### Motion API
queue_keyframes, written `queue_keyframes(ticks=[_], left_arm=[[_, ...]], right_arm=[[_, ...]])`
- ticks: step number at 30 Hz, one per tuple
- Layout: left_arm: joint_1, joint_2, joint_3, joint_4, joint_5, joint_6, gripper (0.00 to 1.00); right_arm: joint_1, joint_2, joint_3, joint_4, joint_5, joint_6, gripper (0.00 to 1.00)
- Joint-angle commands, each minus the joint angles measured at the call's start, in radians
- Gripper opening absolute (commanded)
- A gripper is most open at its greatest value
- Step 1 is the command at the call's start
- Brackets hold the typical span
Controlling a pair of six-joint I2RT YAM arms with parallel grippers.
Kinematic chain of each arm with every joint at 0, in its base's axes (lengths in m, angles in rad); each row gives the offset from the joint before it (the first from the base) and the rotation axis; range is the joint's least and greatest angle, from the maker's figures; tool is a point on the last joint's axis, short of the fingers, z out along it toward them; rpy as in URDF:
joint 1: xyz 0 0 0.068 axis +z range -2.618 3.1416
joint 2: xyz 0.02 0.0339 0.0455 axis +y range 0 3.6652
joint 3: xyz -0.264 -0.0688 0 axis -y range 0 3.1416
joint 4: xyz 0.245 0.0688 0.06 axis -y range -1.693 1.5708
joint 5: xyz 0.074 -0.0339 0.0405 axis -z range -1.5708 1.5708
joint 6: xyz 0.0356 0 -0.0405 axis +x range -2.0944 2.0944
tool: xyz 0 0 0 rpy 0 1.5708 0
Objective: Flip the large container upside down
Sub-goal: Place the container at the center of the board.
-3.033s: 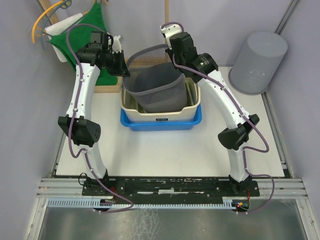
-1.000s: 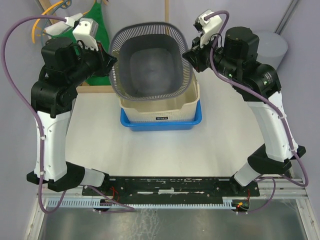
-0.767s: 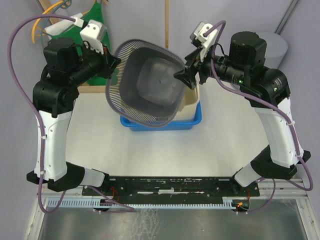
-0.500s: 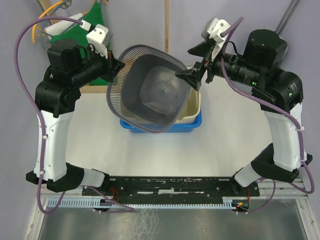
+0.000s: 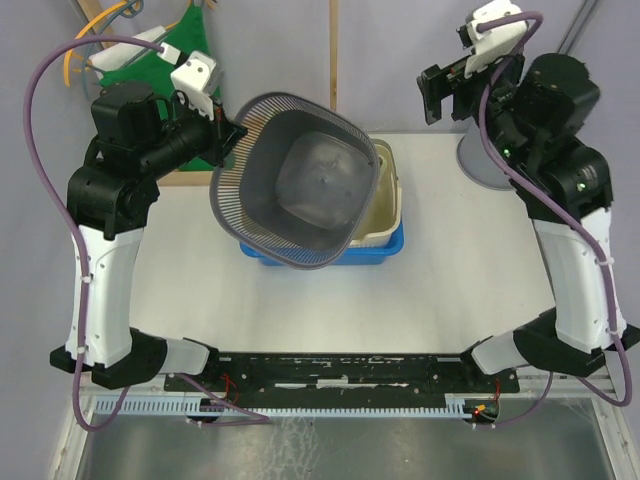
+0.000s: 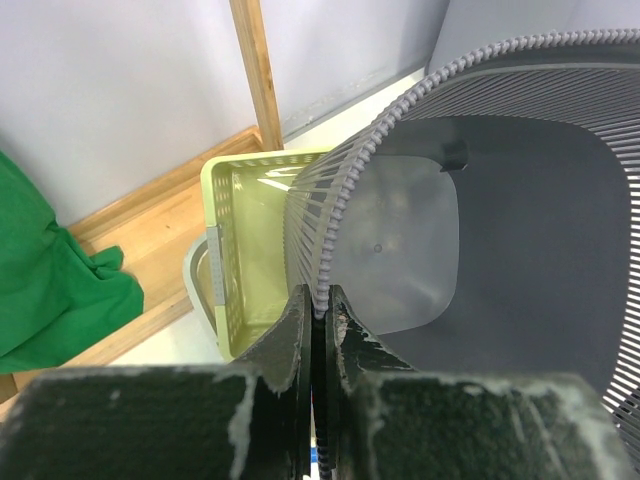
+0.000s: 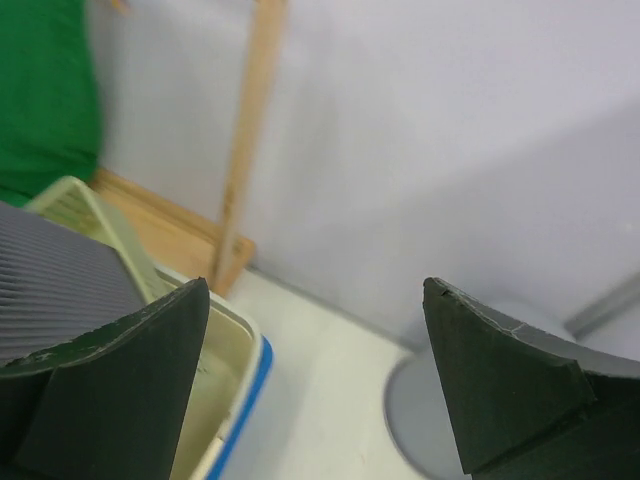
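Nearest me, the white tabletop (image 5: 330, 300) lay bare in front of the two arm bases. Past it sat a blue tub (image 5: 388, 243) with a cream tub (image 5: 388, 208) nested inside, and the left wrist view showed a yellow-green basket (image 6: 245, 240) inside that.

Over this stack hung the large container (image 5: 300, 180), a grey slatted tub. It was tipped on its side rather than turned over, with its mouth facing up and toward the near side and its lower rim overhanging the near lip of the blue tub. I could not tell whether it touched the tubs beneath.

The left claw (image 5: 228, 135) was at the container's far-left rim. Its fingers (image 6: 296, 325) were pinched tight on the ribbed edge, with the rest of the container (image 6: 500, 220) spreading away to the right of the grip.

The right claw (image 5: 437, 93) was up at the far right, well apart from the container, its jaws spread wide with nothing between them. From its own camera, only a corner of the container (image 7: 50, 270) showed, low and to the left.

Farther back, a grey bin (image 5: 480, 165) stood at the far right, partly hidden by the right arm. A wooden slat (image 5: 333, 50) rose against the wall, and a green cloth (image 5: 190, 60) hung at the far left.
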Motion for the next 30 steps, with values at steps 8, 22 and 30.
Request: queue_keyframes(ticks=[8,22,30], left_arm=[[-0.003,-0.084,-0.001,0.150,0.001,0.029,0.03],[-0.003,-0.099,-0.036,0.176,-0.005,0.030,0.03],[-0.004,-0.095,-0.038,0.179,-0.002,0.028,0.03]], right_arm=[[-0.372,0.037,-0.489,0.163,-0.304,0.251,0.96],[-0.360,-0.007,-0.626,0.187,-0.594,0.280,0.96],[-0.347,-0.002,-0.587,0.113,-0.719,0.299,0.96]])
